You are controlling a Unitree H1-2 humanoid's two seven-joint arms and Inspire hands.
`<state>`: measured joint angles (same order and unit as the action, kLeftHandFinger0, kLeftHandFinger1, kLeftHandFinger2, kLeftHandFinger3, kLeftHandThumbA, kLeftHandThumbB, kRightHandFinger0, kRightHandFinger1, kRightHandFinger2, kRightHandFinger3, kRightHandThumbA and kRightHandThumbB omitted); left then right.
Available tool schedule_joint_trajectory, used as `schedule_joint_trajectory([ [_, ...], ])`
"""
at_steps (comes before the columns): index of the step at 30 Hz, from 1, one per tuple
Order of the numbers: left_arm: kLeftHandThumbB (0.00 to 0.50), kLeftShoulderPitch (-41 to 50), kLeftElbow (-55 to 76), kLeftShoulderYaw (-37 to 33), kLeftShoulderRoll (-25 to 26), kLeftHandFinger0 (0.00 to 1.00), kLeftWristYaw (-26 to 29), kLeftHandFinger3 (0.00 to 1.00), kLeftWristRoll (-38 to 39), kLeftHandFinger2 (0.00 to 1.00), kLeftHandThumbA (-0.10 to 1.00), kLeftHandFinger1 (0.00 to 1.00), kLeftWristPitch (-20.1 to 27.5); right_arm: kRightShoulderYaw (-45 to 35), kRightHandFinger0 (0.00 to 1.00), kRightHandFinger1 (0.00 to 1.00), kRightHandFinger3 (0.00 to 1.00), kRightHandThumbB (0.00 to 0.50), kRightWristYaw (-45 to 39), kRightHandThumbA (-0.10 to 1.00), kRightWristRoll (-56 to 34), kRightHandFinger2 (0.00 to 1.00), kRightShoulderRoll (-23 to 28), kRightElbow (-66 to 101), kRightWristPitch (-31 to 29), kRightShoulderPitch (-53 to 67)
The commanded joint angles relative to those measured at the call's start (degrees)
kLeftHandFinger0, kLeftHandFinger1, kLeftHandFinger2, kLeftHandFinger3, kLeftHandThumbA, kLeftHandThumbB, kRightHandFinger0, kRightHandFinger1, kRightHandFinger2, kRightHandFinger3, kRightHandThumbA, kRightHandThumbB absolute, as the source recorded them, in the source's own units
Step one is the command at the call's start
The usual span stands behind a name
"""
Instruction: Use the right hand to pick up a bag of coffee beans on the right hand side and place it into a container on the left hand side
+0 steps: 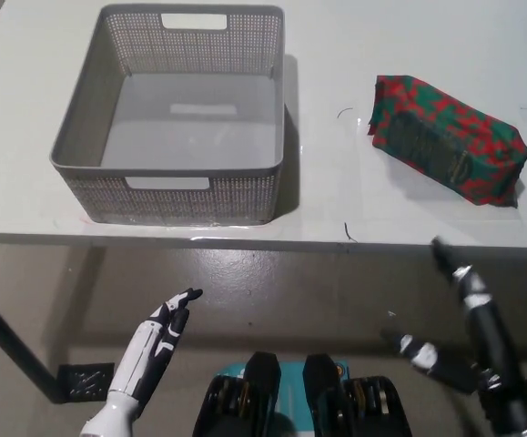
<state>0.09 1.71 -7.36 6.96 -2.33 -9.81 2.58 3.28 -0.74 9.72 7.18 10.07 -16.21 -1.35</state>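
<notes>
- While nothing on the surface [336,209] has been touched yet, the job looks to be at its very start: the reach for the bag has not been made.
- The bag of coffee beans [447,139], wrapped in red and green, lies on its side at the right of the white surface, set at a slant, with nothing holding it.
- The grey basket [95,137], with mesh walls and handle slots, sits at the left of the same surface, well apart from the bag, and its inside looks bare.
- The black right robot hand [459,314] hangs below the near edge of the surface, below the bag in the picture, its fingers spread apart and holding nothing.
- The white left robot hand [158,337] rests low at the lower left, over the floor [272,282], fingers stretched out fairly straight and close together, empty.
- As I judge it, the next move asks the right robot hand to rise above the edge, travel forward over the bag and come down with the fingers wide enough to take its body across the narrow way.
- The slant of the bag may call for a turn of the wrist to match.
- After that comes a lift clear of the surface and a carry leftward over the basket's near wall.
</notes>
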Motion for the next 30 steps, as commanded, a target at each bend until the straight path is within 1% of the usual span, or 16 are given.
schedule_joint_trajectory([
  [1, 0.303, -0.7, 1.8, -0.2, 0.6, 1.0, 0.0, 1.0, -1.3, 1.0, 1.0, 1.0, 2.9, -3.3, 1.0, 1.0, 1.0, 0.354, -0.8, 0.99, 5.6, 1.0, 3.4, 9.0, 7.4, -6.5],
  [3, 0.299, -0.6, 1.6, -0.3, 0.6, 1.0, 0.2, 1.0, -1.7, 1.0, 1.0, 1.0, 3.2, -4.4, 1.0, 1.0, 1.0, 0.409, -2.7, 1.0, 7.8, 1.0, 5.4, 12.0, 13.9, -10.3],
  [4, 0.297, -0.6, 1.5, -0.3, 0.6, 1.0, 0.1, 1.0, -1.8, 1.0, 1.0, 1.0, 3.3, -4.8, 1.0, 1.0, 1.0, 0.422, -3.6, 1.0, 8.4, 1.0, 6.6, 12.7, 17.1, -12.6],
  [6, 0.306, -0.5, 1.5, -0.5, 0.4, 1.0, 0.0, 1.0, -1.9, 1.0, 1.0, 1.0, 3.1, -5.2, 1.0, 1.0, 1.0, 0.428, -4.3, 0.98, 9.9, 1.0, 8.8, 11.8, 19.7, -16.8],
  [7, 0.306, -0.5, 1.5, -0.4, 0.4, 1.0, 0.1, 1.0, -2.1, 1.0, 1.0, 1.0, 3.2, -5.0, 1.0, 1.0, 1.0, 0.445, -4.9, 0.98, 11.2, 1.0, 10.0, 10.7, 21.8, -19.7],
  [8, 0.302, -0.2, 1.4, -0.3, 0.4, 1.0, 0.2, 1.0, -1.9, 1.0, 1.0, 1.0, 3.4, -4.7, 1.0, 1.0, 1.0, 0.412, -4.9, 0.99, 12.7, 1.0, 11.0, 9.0, 22.1, -22.2],
  [9, 0.304, 0.1, 1.6, -0.2, 0.3, 1.0, 0.1, 1.0, -1.6, 1.0, 1.0, 1.0, 3.4, -4.3, 1.0, 1.0, 1.0, 0.494, -5.3, 1.0, 13.8, 1.0, 12.0, 7.0, 23.1, -25.1],
  [14, 0.304, 2.1, 2.2, -0.5, -0.2, 1.0, 0.3, 1.0, -1.5, 1.0, 1.0, 1.0, 3.8, -0.6, 1.0, 1.0, 1.0, 0.5, -8.9, 0.97, 20.8, 1.0, 16.5, -0.8, 30.6, -38.6],
  [15, 0.303, 3.1, 2.6, -0.6, -0.3, 1.0, 0.3, 1.0, -1.4, 1.0, 1.0, 1.0, 4.0, 0.7, 1.0, 1.0, 1.0, 0.5, -10.4, 0.91, 21.1, 1.0, 17.5, -3.6, 31.9, -42.0],
  [16, 0.301, 3.8, 2.8, -0.7, -0.3, 1.0, 0.3, 1.0, -1.5, 1.0, 1.0, 1.0, 4.1, 1.6, 1.0, 1.0, 1.0, 0.5, -11.5, 0.9, 21.4, 1.0, 18.0, -5.1, 33.2, -43.9],
  [19, 0.288, 5.0, 2.8, -0.9, -0.6, 1.0, 0.6, 1.0, -1.8, 1.0, 1.0, 1.0, 4.7, 4.3, 1.0, 1.0, 1.0, 0.5, -12.8, 0.87, 22.0, 1.0, 18.6, -11.4, 34.2, -48.8],
  [20, 0.293, 5.1, 2.8, -0.9, -0.7, 1.0, 0.7, 1.0, -1.9, 1.0, 1.0, 1.0, 4.8, 6.2, 1.0, 1.0, 1.0, 0.5, -14.3, 0.89, 22.6, 1.0, 19.2, -16.5, 34.1, -52.2],
  [23, 0.298, 5.0, 2.5, -1.1, -1.1, 1.0, 0.7, 1.0, -2.1, 1.0, 1.0, 1.0, 4.9, 9.0, 1.0, 1.0, 1.0, 0.5, -15.6, 0.83, 22.4, 1.0, 19.9, -25.0, 33.2, -57.4],
  [25, 0.308, 5.0, 2.4, -1.1, -1.1, 1.0, 0.7, 1.0, -2.2, 1.0, 1.0, 1.0, 4.9, 11.0, 1.0, 1.0, 1.0, 0.5, -16.2, 0.82, 22.7, 1.0, 19.9, -31.9, 33.1, -61.2],
  [27, 0.325, 5.0, 2.5, -0.8, -1.3, 1.0, 0.7, 1.0, -1.7, 1.0, 1.0, 1.0, 4.6, 11.7, 1.0, 1.0, 1.0, 0.5, -16.3, 0.79, 21.1, 1.0, 19.2, -38.7, 31.6, -64.2],
  [30, 0.317, 5.0, 1.9, -0.8, -1.1, 1.0, 0.6, 1.0, -1.7, 1.0, 1.0, 1.0, 5.5, 13.0, 1.0, 1.0, 1.0, 0.5, -16.2, 0.76, 19.9, 1.0, 18.3, -48.3, 29.6, -68.0],
])
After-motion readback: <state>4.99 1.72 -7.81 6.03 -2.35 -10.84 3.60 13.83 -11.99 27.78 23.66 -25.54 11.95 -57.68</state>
